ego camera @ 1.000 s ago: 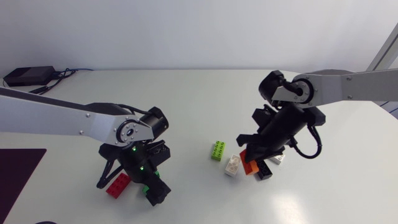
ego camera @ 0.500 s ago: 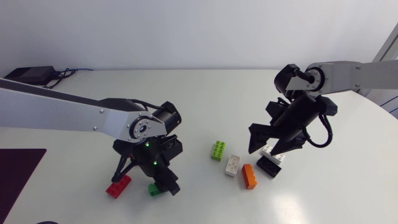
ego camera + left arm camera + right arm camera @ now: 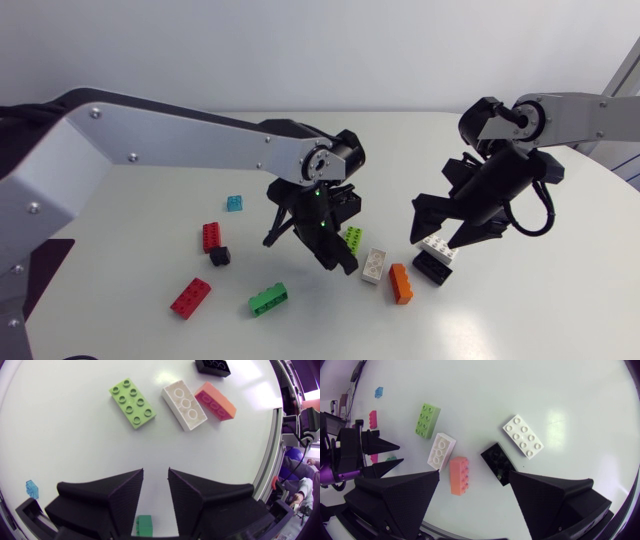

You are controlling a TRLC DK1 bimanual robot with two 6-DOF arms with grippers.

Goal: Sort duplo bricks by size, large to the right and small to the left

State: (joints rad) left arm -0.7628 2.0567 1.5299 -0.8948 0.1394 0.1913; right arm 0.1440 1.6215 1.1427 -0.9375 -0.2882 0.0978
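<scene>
Pale desk (image 3: pixel 400 150): left gripper (image 3: pixel 155 472) hovers just short of the lime brick (image 3: pixel 132 402), fingers partly closed, empty; right gripper (image 3: pixel 475 474) hangs over the black brick (image 3: pixel 498 463), fingers spread wide, holding nothing.

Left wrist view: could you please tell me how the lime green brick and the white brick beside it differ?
The lime green brick shows eight studs in two rows; the white brick shows three rings in one row, perhaps its underside. The lime green brick lies alone; the white brick lies close beside the orange brick. Both lie flat and look similar in size.
</scene>
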